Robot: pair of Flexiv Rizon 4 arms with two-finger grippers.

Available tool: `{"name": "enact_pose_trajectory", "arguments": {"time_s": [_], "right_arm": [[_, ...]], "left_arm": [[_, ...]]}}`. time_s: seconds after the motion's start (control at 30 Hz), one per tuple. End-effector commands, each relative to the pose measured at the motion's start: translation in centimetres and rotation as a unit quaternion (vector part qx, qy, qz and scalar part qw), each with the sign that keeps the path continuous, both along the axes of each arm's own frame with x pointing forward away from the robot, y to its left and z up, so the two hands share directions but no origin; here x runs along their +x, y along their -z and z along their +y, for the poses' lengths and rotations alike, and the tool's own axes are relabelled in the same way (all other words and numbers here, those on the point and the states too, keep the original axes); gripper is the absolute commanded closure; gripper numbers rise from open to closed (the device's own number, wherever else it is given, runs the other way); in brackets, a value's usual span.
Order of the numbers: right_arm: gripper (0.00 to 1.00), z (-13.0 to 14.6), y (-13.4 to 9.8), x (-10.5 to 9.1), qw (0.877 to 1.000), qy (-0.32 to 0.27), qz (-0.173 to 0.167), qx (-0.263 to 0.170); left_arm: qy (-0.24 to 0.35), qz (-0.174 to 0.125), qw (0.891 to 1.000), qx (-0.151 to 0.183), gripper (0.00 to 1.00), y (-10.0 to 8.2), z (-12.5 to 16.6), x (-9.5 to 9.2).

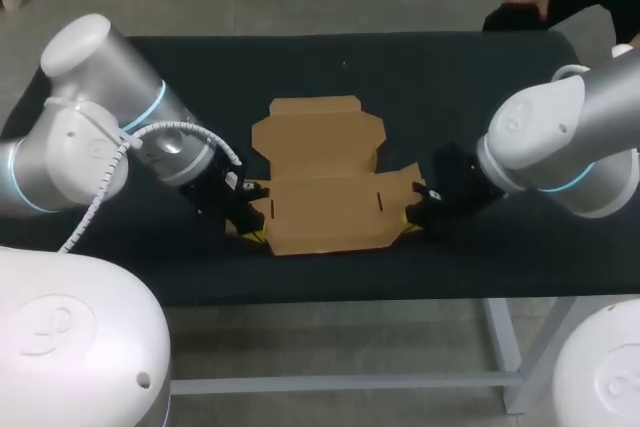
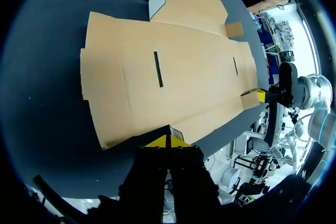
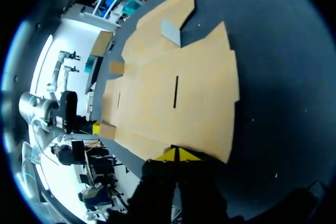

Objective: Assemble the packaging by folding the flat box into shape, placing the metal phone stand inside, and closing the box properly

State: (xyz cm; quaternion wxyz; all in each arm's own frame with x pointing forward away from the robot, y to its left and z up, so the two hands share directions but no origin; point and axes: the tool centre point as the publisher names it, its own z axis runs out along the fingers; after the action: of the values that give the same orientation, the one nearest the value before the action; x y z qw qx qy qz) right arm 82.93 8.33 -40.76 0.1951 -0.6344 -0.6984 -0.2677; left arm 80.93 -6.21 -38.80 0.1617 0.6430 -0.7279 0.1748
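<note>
**Both grippers down at the box's near corners**

My left arm comes in low from the left. Its gripper (image 1: 252, 234) is at the near-left corner of the flat box (image 1: 325, 187), with the yellow tips pressed together against the cardboard edge (image 2: 167, 141). I cannot tell whether any card is pinched between them. My right arm mirrors it: its gripper (image 1: 413, 215) sits at the near-right corner, tips nearly closed, most likely on the cardboard.

The box's near edge lies some way in from the table's (image 1: 200, 77) near edge. Dark tabletop shows wide beyond the far flaps and on both outer sides.

The box is plain brown cardboard lying unfolded mid-table. It has two thin dark slots, and two small far flaps are tilted up.
</note>
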Motion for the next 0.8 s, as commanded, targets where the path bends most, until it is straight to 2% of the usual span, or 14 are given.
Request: {"name": "enact_pose_trajectory", "arguments": {"time_s": [0.03, 0.8], "right_arm": [[1.00, 0.3, -0.1, 0.0, 1.000, 0.000, -0.001, -0.005], [1.00, 1.3, -0.3, 0.1, 1.000, -0.009, -0.004, -0.020]], "left_arm": [[0.003, 0.000, 1.000, 0.007, 1.00, 0.0, -0.6, 0.0], [0.017, -0.004, 1.000, 0.010, 1.00, -0.1, -2.2, 0.0]]}}
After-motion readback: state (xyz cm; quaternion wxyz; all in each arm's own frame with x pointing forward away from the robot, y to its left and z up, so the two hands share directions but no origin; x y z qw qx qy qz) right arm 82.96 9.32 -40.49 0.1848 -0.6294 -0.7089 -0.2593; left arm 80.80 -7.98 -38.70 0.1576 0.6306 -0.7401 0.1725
